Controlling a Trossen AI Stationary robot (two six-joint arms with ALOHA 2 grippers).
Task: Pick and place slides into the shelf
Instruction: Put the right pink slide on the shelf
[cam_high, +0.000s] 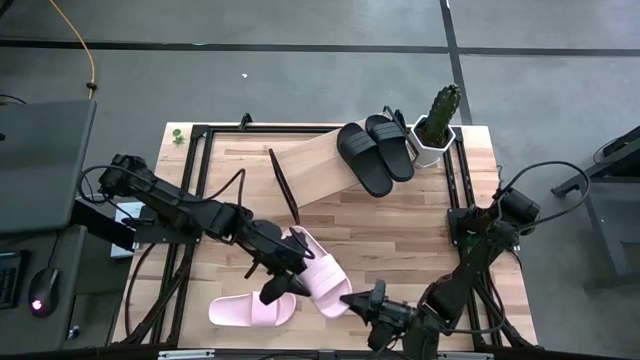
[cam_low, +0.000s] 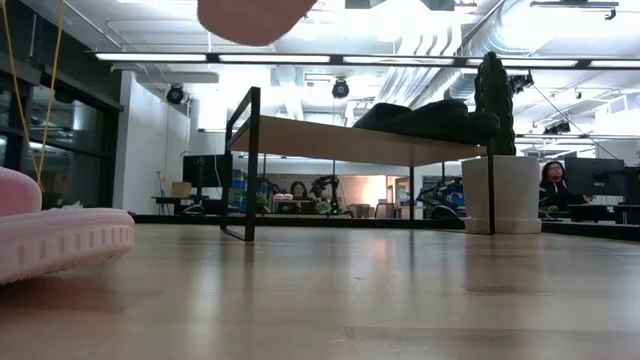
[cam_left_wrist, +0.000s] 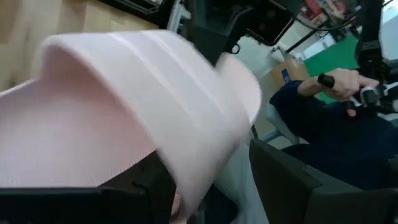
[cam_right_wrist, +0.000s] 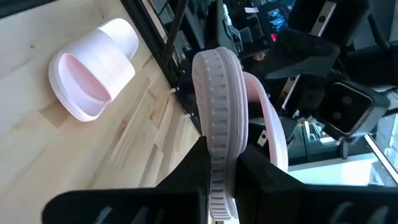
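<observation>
One pale pink slide (cam_high: 318, 276) is held above the table's near middle, between both grippers; its underside shows at the top of the low view (cam_low: 255, 15). My left gripper (cam_high: 283, 272) is at its strap side and my right gripper (cam_high: 352, 300) at its near end, only the right one shut on it. The second pink slide (cam_high: 250, 311) lies sole down on the table near the front edge. Two black slides (cam_high: 375, 152) lie side by side on the light-wood shelf (cam_high: 315, 165) at the back. My left gripper is part open at the lifted pink slide's wide strap (cam_left_wrist: 155, 93), coming at a slant from the table's left. The strap arches over the fingers (cam_left_wrist: 124, 190) and hides any contact. My right gripper pinches the sole's ribbed edge (cam_right_wrist: 217, 149) between its two fingers, coming from the table's near right. The slide lies about level in the hold, clear of the table.
A white hexagonal pot with a cactus (cam_high: 437, 128) stands at the shelf's right end. Dark frame rails (cam_high: 196, 190) run along the table's left and right sides. Bare wood (cam_high: 400, 230) lies between the shelf and the grippers. People sit beyond the table (cam_low: 552, 185).
</observation>
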